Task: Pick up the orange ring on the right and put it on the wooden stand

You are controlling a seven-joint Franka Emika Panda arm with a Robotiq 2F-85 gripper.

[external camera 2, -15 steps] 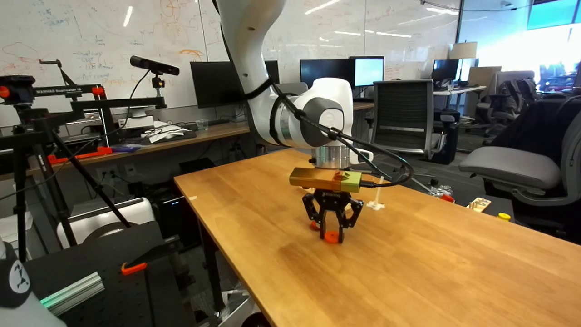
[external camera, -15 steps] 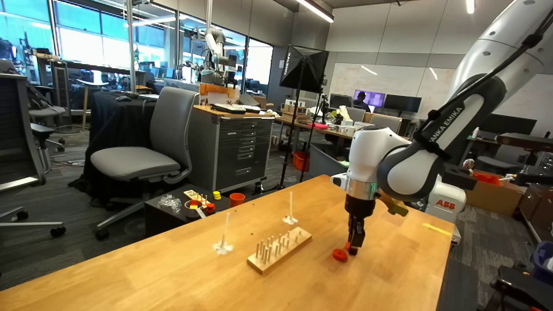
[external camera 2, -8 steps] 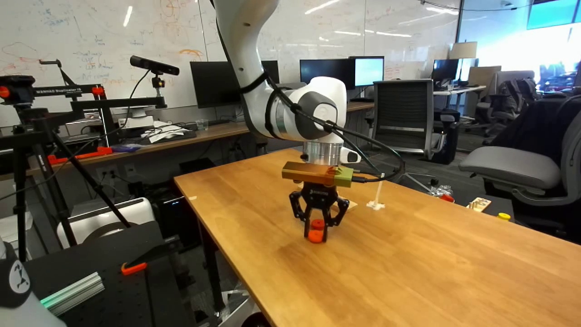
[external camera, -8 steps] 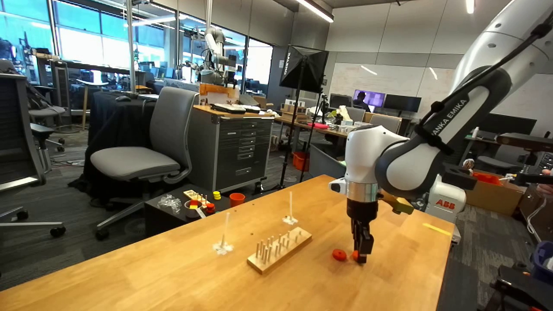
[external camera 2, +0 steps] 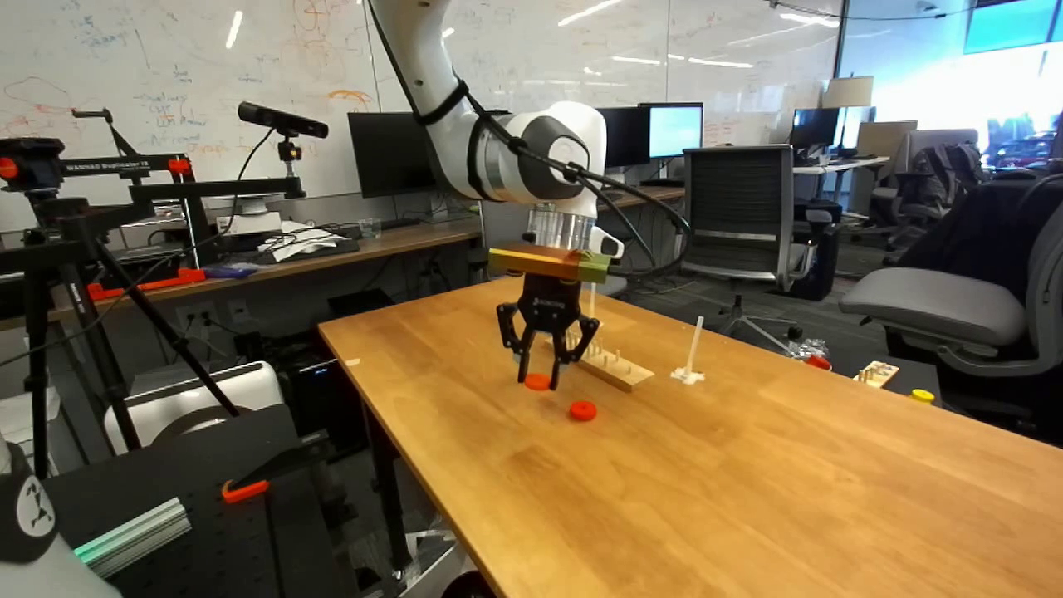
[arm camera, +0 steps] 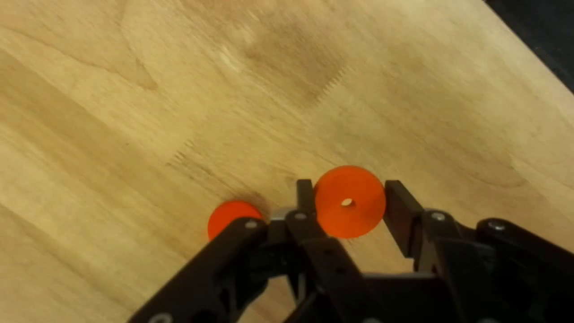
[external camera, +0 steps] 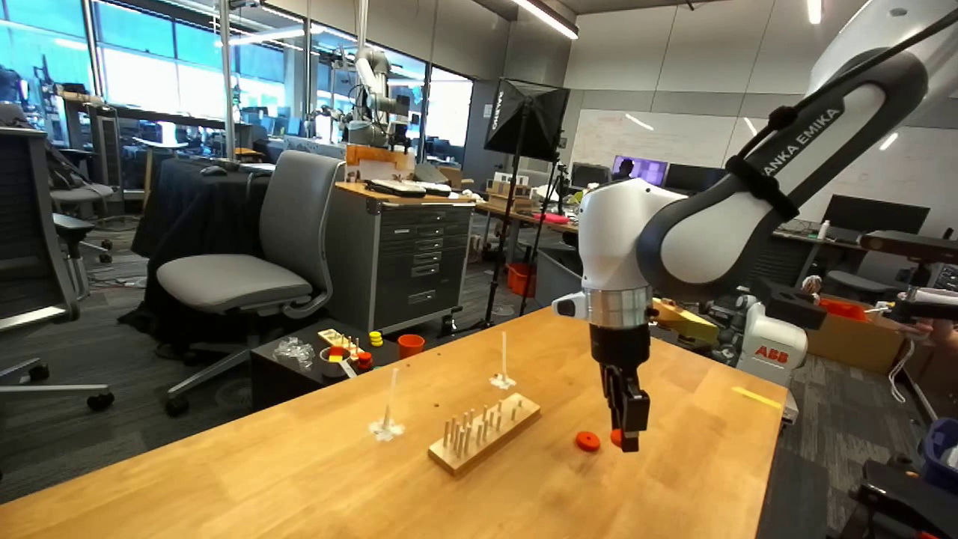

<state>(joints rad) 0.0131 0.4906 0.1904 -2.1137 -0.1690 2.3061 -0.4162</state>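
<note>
the fingers (arm camera: 406, 215) are parted only by the width of the orange ring (arm camera: 352, 219), which they grip between their tips, above the counter (external camera 2: 706, 482) and apart from the wooden stand (external camera: 488, 436).

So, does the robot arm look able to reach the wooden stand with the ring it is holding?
Yes, probably: the gripper holds the orange ring off the table, and nothing tall shows between it and the wooden stand; the other ring lies low.
</note>
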